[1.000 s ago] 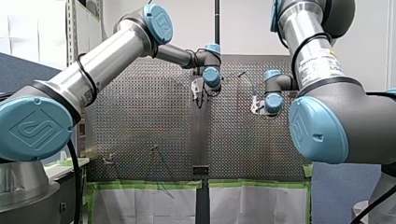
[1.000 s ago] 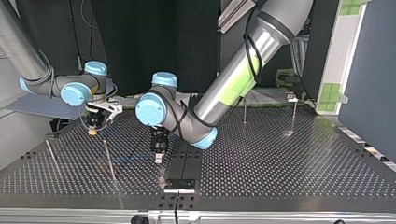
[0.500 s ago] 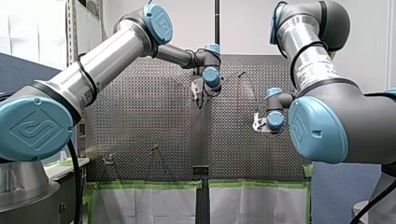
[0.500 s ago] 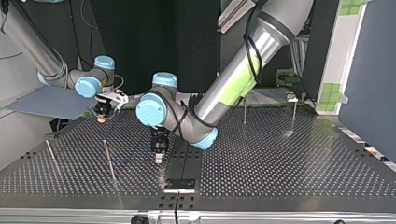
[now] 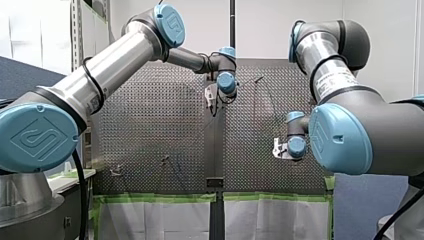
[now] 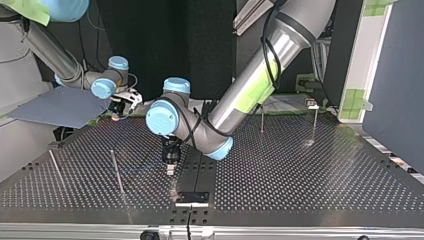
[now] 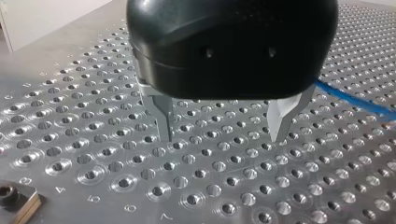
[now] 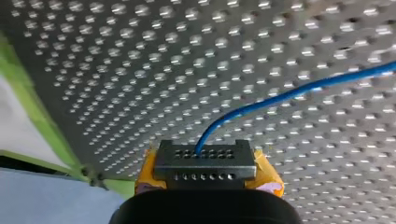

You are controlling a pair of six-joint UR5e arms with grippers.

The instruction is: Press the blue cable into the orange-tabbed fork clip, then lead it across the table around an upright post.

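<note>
— Perforated table (image 8: 116, 70) underneath, green tape (image 8: 39, 109) along its edge. Nearest the right wrist camera?
— Own right gripper (image 8: 205, 161): yellow pads (image 8: 264, 173) clamped on the blue cable (image 8: 280, 95). Leaving from between the fingers, then sweeping away ahead, apparently lifted off the holes.
— And the left gripper (image 7: 222, 140)?
— Spread apart, holding nothing; metal fingers (image 7: 163, 116) hanging low over the plate. Blue cable lying just beside one finger, outside the gap (not between them).
— Fork clip?
— Not to be picked out anywhere; no orange tab to go by. So no telling about the pressing-in. Probably the leading step, judging by the raised, clamped end.
— Advice, then?
— Carry the held end low and slow, with light, even tension; no jerks, or risk pulling it from wherever seated. Aim for the upright post (image 6: 116, 172) beside the left gripper, on the side towards the right gripper (nearest candidate only; others further off). Swing wide past it first, then draw back in, so as to wrap the shaft rather than ride over the tip. Beyond that, mind the second post (image 6: 55, 167), further from the left gripper: easy to snag slack there. Bring the open fingers down onto the run only if lifting.
</note>
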